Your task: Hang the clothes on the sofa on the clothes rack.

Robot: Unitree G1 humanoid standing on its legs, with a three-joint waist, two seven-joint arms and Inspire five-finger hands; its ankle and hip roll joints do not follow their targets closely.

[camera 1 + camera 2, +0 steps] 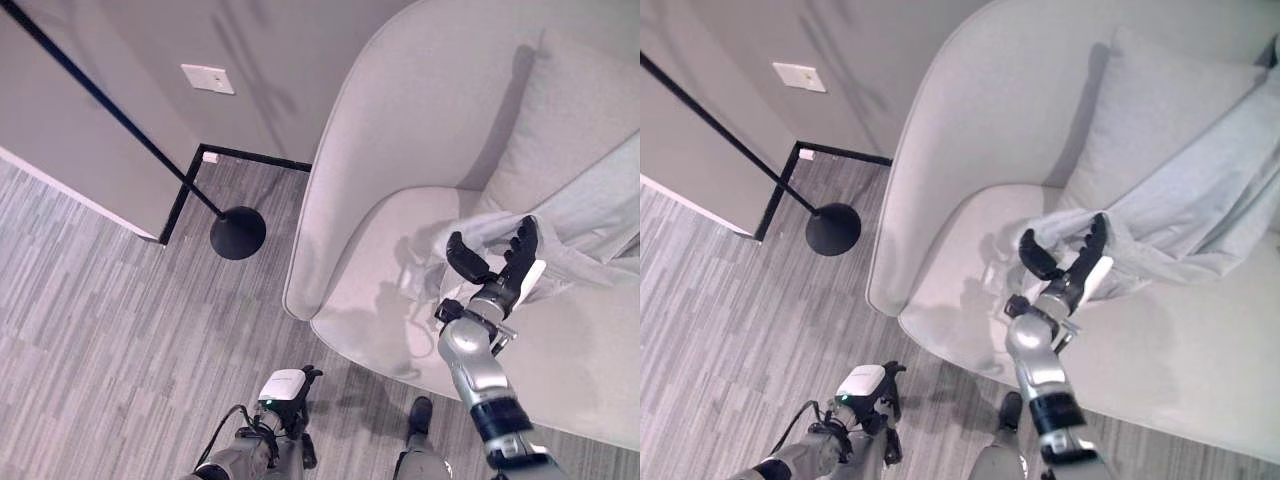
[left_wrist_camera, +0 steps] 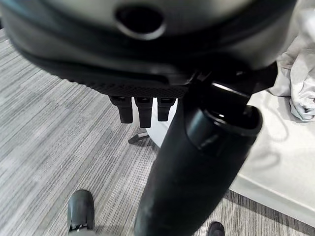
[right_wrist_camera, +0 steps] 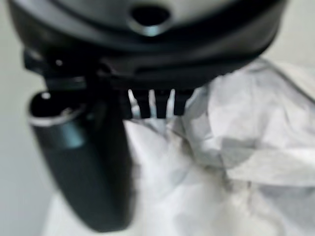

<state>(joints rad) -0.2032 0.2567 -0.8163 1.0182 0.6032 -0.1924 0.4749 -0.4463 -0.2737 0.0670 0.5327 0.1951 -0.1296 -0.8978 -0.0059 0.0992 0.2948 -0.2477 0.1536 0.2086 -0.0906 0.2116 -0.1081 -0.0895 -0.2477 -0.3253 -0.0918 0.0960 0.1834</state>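
Left eye view, starting near: the left hand (image 1: 290, 395) hangs low over the grey striped floor (image 1: 90, 330), close to the near edge. Its fingers (image 2: 140, 108) point down at the floor, straight and loose, with nothing in them. Only its arm is cut off at the near edge.

A bit farther and to the right, the right hand (image 1: 495, 262) is up over the seat of the pale sofa (image 1: 400, 130). Its thumb and fingers are spread apart like a wide claw, not closed on anything. They sit right at the near end of the light grey clothes (image 1: 590, 225). The right wrist view is blurry, so it is hard to tell if the fingertips (image 3: 152, 105) touch the cloth or just float above it.

The clothes lie crumpled on the seat and run up to the far right, over a cushion (image 1: 570, 110), where they are cut off by the edge.

Far left, a thin black pole (image 1: 110, 105) leans down to a round black base (image 1: 238, 232) on the floor, by the wall (image 1: 100, 170). Its top is cut off.
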